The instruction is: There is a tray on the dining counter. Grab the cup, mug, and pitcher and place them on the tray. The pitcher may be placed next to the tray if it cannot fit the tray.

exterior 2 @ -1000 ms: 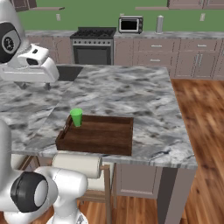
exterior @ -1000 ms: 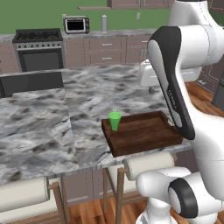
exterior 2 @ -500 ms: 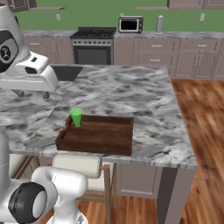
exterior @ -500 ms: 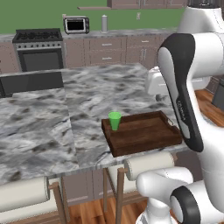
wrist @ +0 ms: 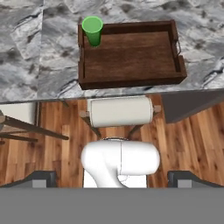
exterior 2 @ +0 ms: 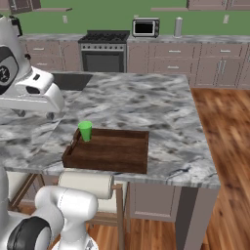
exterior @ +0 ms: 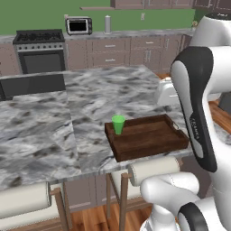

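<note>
Hand view looks steeply down from above the counter's near edge: our gripper point(wrist: 112, 177) hangs high with its two finger tips point(wrist: 43, 177) spread wide apart and nothing between them. Ahead of the fingers and far below lies the tray point(wrist: 131, 76), its long side running along the edge of the dining counter point(wrist: 39, 65), with almost no marble between its near rim and the drop to the wooden floor point(wrist: 183, 140). The cup point(wrist: 92, 30) stands upright in the tray's far corner, on the left as the hand camera sees it, close against the rim; the other three quarters of the tray floor are bare. Between the tray and our fingers, below counter level, a cream stool back point(wrist: 121, 111) sits just under the counter edge.

In the right base view our hand point(exterior 2: 31, 93) hovers to the left of the tray point(exterior 2: 110, 151) and above it, well apart from the cup point(exterior 2: 85, 131). Beyond the tray, wide bare marble point(exterior 2: 141, 102) stretches away to the far edge, and to the right it runs on to the counter's side edge, past which there is open floor point(exterior 2: 224, 146).

In the left base view the cup point(exterior: 118, 124) sits in the tray's back left corner, the tray point(exterior: 149, 137) reaches the front edge of the counter point(exterior: 45, 135), and our white hand hovers above the marble behind the tray, partly hidden by our arm
</note>
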Robot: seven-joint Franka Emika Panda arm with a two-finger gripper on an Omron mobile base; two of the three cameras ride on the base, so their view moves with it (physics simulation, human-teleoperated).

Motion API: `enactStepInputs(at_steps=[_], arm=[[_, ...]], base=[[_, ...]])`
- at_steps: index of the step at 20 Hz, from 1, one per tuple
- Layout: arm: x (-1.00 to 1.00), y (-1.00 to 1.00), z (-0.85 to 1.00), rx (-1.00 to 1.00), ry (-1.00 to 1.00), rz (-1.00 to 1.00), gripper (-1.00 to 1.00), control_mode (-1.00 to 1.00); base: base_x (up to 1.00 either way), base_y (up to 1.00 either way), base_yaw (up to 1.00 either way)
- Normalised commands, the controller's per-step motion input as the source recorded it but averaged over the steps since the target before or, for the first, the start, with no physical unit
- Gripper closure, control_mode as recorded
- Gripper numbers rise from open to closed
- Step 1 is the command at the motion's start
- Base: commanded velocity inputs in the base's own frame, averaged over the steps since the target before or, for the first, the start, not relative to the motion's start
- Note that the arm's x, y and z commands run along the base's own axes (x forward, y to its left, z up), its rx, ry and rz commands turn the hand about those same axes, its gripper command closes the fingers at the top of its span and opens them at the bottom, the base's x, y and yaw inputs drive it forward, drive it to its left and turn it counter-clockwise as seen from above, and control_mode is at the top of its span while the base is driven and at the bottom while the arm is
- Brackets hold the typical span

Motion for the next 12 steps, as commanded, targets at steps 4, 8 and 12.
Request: enactStepInputs(at_steps=[4, 8, 12], arm=[[0.00, 0.00, -0.10, 0.00, -0.01, 0.00, -1.00, 1.00], [0.00, 0.00, 0.00, 0.00, 0.00, 0.00, -1.00, 1.00], [0.00, 0.00, 0.00, 0.00, 0.00, 0.00, -1.00, 1.00]], base=[[-0.01, 0.00, 0.00], [-0.71, 0.00, 0.01], [-1.00, 0.04, 0.00]])
